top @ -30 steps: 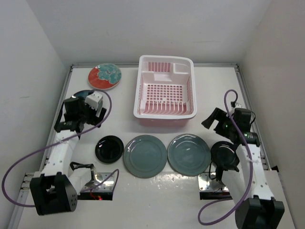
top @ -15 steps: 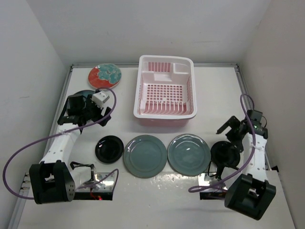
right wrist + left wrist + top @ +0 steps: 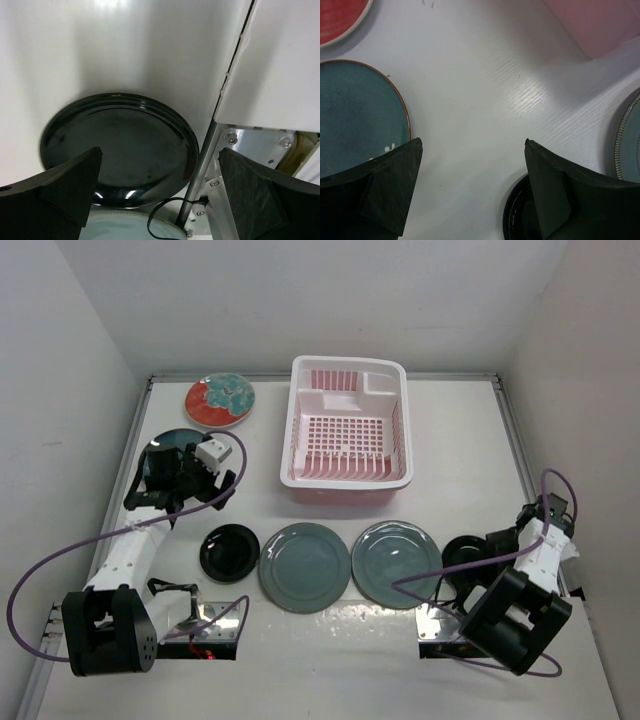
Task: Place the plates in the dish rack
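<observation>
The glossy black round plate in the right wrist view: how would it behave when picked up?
This glossy black round plate looks stiff, probably glazed ceramic: unlikely to bend, but might chip if dropped. Its shiny surface shows reflections, so it may slip in the right gripper. It lies low on the white table, so its low rim seems hard to catch.

I'm looking at a white table [image 3: 460, 430] boxed in by plain white walls [image 3: 320, 300] on three sides. Soft glare sits along its near edge.
</observation>
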You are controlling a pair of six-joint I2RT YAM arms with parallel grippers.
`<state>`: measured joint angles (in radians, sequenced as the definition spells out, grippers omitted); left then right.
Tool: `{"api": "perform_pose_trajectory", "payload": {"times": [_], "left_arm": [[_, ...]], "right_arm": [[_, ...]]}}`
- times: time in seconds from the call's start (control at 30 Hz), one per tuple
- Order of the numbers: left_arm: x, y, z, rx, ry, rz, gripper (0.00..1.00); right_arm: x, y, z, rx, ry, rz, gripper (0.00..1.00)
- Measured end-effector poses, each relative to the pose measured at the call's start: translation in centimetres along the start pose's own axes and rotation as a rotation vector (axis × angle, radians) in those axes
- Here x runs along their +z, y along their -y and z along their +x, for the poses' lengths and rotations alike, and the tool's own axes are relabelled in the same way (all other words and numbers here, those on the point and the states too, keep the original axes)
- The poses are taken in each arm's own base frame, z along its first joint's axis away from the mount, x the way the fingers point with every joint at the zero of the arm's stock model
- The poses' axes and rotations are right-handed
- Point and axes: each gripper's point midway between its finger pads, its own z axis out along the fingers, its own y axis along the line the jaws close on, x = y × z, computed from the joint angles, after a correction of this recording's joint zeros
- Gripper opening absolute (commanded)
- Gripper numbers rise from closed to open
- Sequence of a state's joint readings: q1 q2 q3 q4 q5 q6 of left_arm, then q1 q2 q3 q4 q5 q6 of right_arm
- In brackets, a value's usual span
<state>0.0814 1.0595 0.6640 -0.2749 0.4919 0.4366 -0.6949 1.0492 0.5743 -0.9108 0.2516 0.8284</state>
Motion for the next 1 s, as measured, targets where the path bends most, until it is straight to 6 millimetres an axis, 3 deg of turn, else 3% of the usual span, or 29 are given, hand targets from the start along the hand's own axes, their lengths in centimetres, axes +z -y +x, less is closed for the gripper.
{"api": "perform_pose_trajectory", "payload": {"times": [0.27,0.37,0.5,0.63,0.77,1.0], "left_arm": [[-0.1,-0.1,-0.6,0.018,0.019,-0.010,0.88],[-0.2,-0.1,-0.8,0.020,0.024,-0.012,0.88],[-0.3,-0.1,-1.0,0.023,0.031,-0.018,0.88],[-0.3,0.1,-1.2,0.030,0.032,-0.018,0.88],[-0.5,-0.1,-1.6,0.035,0.039,-0.024,0.88],[-0.6,-0.1,-2.3,0.039,0.050,-0.024,0.88]], "right_arm": [[3.3,-0.3,2.7,0.029,-0.092,-0.003,0.92],[3.6,-0.9,3.1,0.026,-0.118,-0.034,0.87],[4.0,-2.5,3.2,0.012,-0.131,-0.117,0.63],[4.1,-3.5,3.5,-0.032,-0.142,-0.184,0.49],[3.9,-4.8,3.2,-0.061,-0.114,-0.278,0.49],[2.6,-11.1,2.2,-0.121,0.036,-0.710,0.51]]}}
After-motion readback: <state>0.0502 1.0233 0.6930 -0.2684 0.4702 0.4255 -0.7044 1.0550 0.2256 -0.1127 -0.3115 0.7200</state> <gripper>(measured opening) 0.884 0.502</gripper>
